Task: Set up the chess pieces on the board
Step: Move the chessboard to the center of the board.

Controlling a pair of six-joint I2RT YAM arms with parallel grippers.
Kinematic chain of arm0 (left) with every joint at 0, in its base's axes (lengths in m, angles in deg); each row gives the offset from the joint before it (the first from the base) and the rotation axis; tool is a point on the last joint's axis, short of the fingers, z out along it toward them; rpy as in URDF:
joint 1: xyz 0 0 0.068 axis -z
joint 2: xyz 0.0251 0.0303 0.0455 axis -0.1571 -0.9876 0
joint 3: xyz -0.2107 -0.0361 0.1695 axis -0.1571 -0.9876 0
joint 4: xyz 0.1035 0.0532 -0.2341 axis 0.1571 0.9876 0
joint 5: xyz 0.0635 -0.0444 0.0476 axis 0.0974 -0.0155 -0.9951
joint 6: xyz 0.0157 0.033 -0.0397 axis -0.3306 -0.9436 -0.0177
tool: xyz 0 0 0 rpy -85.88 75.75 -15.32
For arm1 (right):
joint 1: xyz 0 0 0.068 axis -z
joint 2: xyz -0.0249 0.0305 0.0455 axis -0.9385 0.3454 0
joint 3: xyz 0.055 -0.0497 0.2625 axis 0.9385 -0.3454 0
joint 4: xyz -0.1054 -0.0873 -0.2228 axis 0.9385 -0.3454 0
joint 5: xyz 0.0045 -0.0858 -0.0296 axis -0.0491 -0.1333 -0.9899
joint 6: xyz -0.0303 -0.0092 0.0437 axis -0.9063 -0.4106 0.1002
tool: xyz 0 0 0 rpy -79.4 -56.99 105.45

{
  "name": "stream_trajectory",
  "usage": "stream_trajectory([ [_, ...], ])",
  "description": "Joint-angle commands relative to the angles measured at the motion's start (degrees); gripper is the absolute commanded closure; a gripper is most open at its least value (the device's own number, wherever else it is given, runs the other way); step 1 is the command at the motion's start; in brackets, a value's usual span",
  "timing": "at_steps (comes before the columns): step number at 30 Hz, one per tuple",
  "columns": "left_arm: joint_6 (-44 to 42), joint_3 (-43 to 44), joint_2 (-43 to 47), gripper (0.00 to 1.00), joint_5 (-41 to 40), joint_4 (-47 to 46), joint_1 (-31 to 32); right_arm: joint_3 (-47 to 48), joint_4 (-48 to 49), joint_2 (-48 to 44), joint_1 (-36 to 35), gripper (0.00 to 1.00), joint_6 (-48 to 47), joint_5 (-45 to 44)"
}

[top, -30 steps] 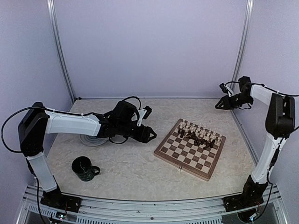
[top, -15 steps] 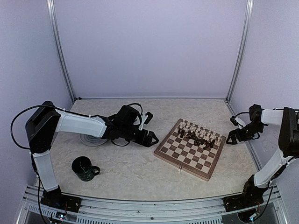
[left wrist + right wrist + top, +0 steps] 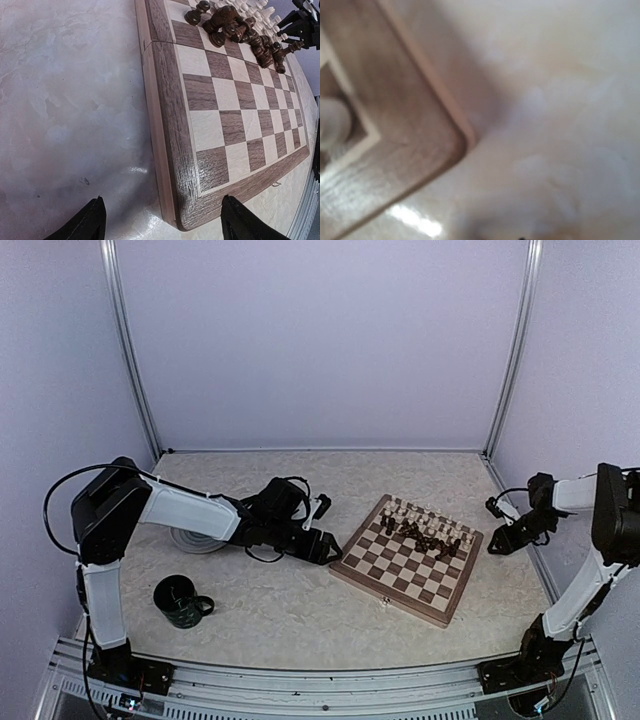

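Appearing overhead only: whole board (image 3: 395, 570), mug (image 3: 182, 601)

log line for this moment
left gripper open, empty, near board left corner | right gripper near right corner | chess pieces clustered on far side

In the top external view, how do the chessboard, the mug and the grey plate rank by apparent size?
1. The chessboard, clearly largest.
2. The mug and grey plate: unranked, similar visible size, plate partly covered.
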Motion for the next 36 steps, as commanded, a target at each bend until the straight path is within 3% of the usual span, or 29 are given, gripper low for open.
stream_trajectory([
  [1,0.8,2.0,-1.1,0.22,0.3,-2.3,0.5,0.5,0.9,2.0,-0.2,0.73,0.1,3.6],
  [13,2.4,0.9,-1.5,0.22,-1.1,-5.6,2.1,1.9,0.5,5.3,-9.6,0.78,2.1,3.8],
  [23,6.2,-9.3,5.4,0.22,-5.4,-7.3,4.5,4.2,-0.3,9.1,-18.4,0.78,4.3,5.9],
  [36,7.0,-16.7,12.6,0.22,-9.3,-3.7,12.0,4.9,-1.1,11.6,-21.9,0.77,4.9,10.0],
])
